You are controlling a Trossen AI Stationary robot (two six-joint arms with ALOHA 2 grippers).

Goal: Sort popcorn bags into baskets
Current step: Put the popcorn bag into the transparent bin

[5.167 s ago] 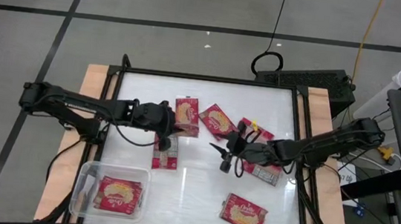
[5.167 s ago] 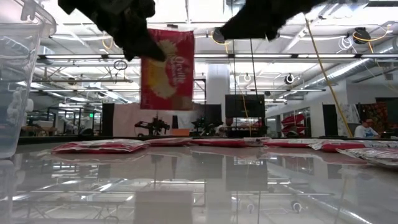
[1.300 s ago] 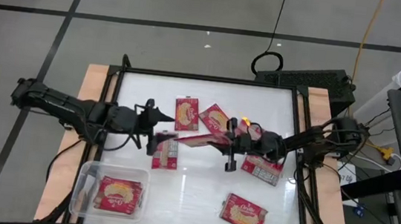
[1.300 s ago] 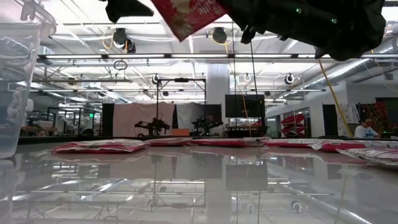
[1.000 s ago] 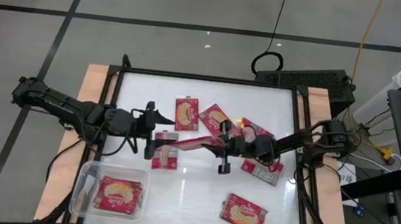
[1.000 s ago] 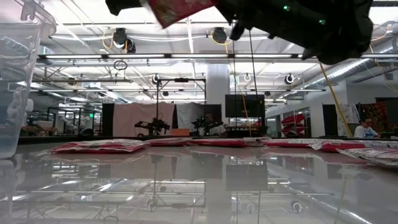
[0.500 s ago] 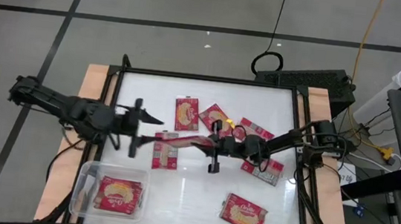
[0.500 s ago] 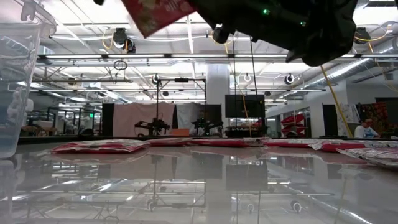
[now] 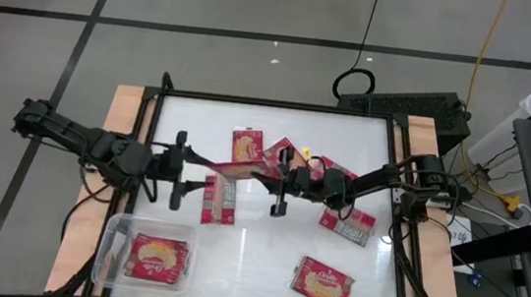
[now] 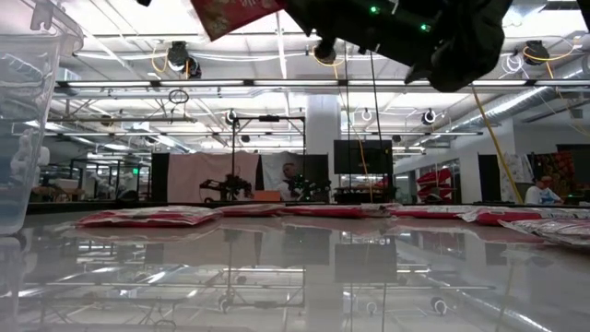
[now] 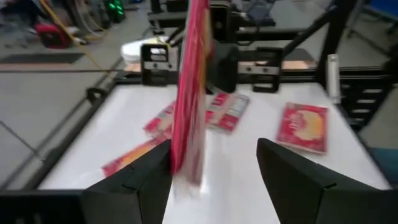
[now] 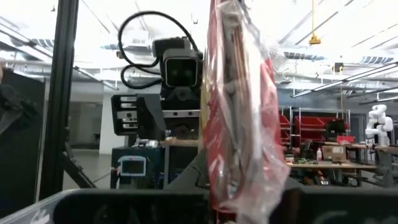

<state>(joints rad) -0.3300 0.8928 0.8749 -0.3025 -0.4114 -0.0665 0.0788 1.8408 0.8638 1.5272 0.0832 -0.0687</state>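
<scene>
My right gripper (image 9: 285, 177) is shut on a red popcorn packet (image 9: 238, 170) high above the table's middle. The packet also shows in the right wrist view (image 12: 242, 112) and at the top of the low view (image 10: 230, 14). My left gripper (image 9: 179, 167) is open, and its two fingers stand on either side of the packet's free end (image 11: 189, 93). The clear tub (image 9: 116, 252) at the near left holds one packet (image 9: 157, 256). Several more packets lie flat on the table, among them ones at the back (image 9: 248, 149) and near right (image 9: 323, 281). My right gripper pinches the packet's end toward the table's right (image 9: 275, 175) between its two fingers, coming level from the right. The packet is lifted clear and stands on edge, reaching out toward the table's left. My left gripper: I cannot tell whether a finger (image 11: 134, 180) touches the packet's free end.
One packet (image 9: 218, 201) lies below the held one, and others (image 9: 347, 221) lie under the right arm. The tub's wall stands at the left in the low view (image 10: 23, 120). Bare white tabletop shows between the tub and the near-right packet.
My right gripper has carried the packet toward the table's left, still clear of the table. My left gripper has drawn back a little toward the left edge. The packet's free end has come in between the left fingers.
</scene>
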